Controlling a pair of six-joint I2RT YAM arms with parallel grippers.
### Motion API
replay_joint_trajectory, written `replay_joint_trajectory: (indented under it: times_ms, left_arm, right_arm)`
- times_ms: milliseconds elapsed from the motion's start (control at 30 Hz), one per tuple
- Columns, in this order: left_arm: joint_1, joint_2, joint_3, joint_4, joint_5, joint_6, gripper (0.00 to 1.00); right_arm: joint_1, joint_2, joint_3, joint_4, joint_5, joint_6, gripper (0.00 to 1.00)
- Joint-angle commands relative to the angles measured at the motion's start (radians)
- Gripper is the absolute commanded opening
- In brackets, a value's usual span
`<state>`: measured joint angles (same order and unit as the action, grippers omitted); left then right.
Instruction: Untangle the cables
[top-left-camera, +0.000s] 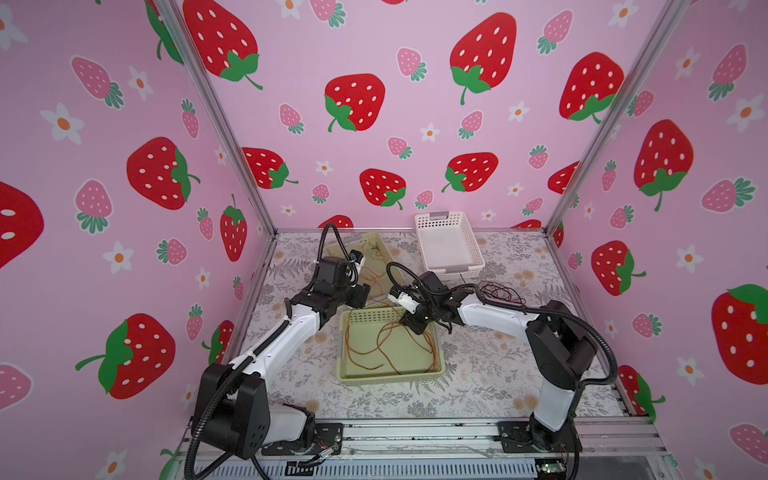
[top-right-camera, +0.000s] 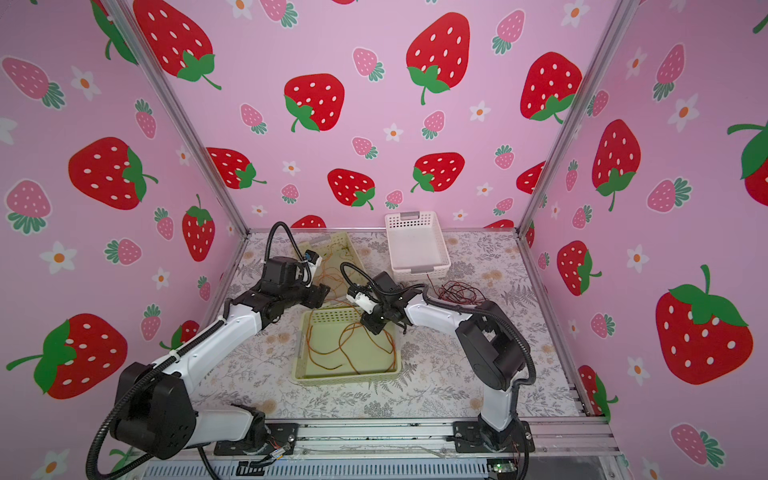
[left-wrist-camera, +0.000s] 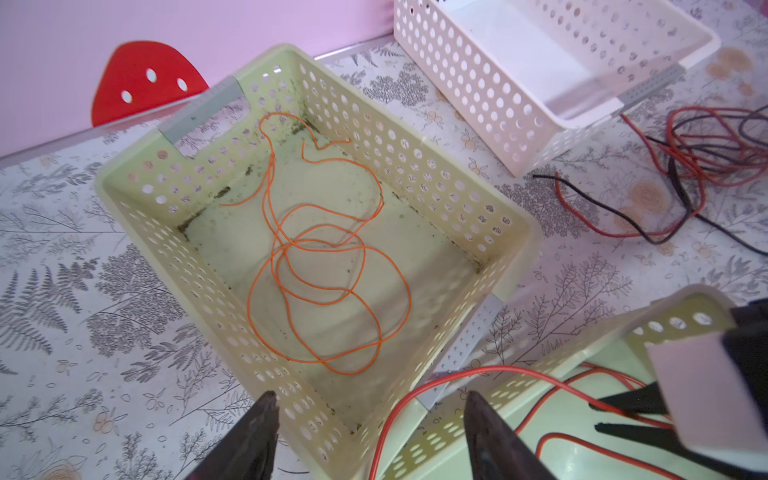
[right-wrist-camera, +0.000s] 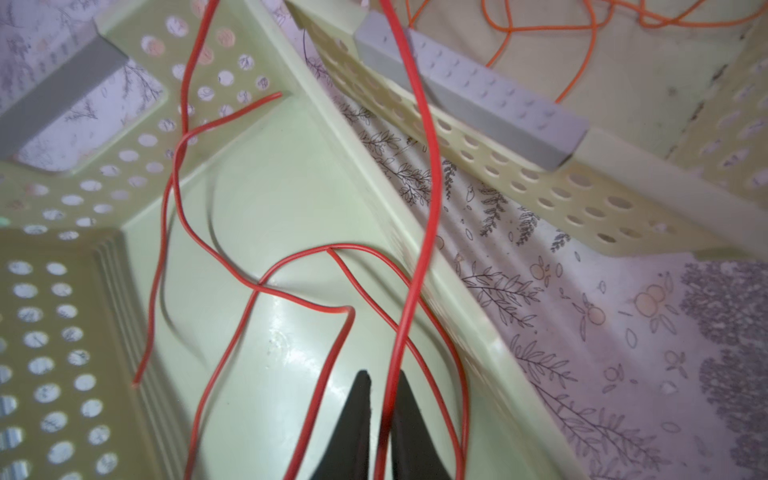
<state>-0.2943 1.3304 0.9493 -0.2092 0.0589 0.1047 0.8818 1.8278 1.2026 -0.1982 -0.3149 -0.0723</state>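
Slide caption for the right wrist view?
Right tool shut on a red cable over a green basket floor.

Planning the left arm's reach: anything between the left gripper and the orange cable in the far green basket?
The basket's near wall and an arcing red cable lie ahead of the open left gripper; the orange cable lies uncovered.

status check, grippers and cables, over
Right gripper shut on red cable over near green basket. Left gripper open, empty. Red-black tangle on table.
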Motion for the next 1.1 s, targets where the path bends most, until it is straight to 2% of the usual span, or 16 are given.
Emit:
replay_joint_trajectory:
  times_ms: [0, 200, 433, 733, 833, 867, 967, 1067]
  left_arm:
    - [0.007, -0.035, 0.022, 0.040, -0.035, -0.003, 0.72]
    - [0.007, -0.040, 0.026, 0.033, -0.002, -0.022, 0.72]
    - [0.004, -0.046, 0.008, 0.024, 0.028, -0.052, 0.71]
    - [-0.012, -0.034, -0.003, 0.024, 0.036, -0.065, 0.70]
    - [-0.016, -0.029, -0.005, 0.027, 0.034, -0.070, 0.70]
    - [-0.016, -0.027, -0.004, 0.027, 0.033, -0.071, 0.70]
    - [-0.018, -0.025, 0.001, 0.027, 0.031, -0.071, 0.70]
    - [-0.019, -0.035, 0.009, 0.029, 0.023, -0.060, 0.71]
  right_arm:
    - [0.029, -0.085, -0.037, 0.043, -0.020, -0.081, 0.03]
    - [0.074, -0.170, -0.112, -0.008, -0.038, -0.197, 0.00]
    - [0.092, -0.199, -0.219, -0.005, -0.042, -0.221, 0.00]
    - [0.092, -0.079, -0.161, -0.053, 0.119, -0.206, 0.00]
    - [0.093, -0.045, -0.117, -0.070, 0.163, -0.192, 0.05]
    - [0.094, -0.031, -0.099, -0.080, 0.180, -0.187, 0.10]
    - [0.097, -0.040, -0.078, -0.087, 0.215, -0.172, 0.35]
    - [0.097, -0.122, -0.126, -0.027, 0.224, -0.164, 0.48]
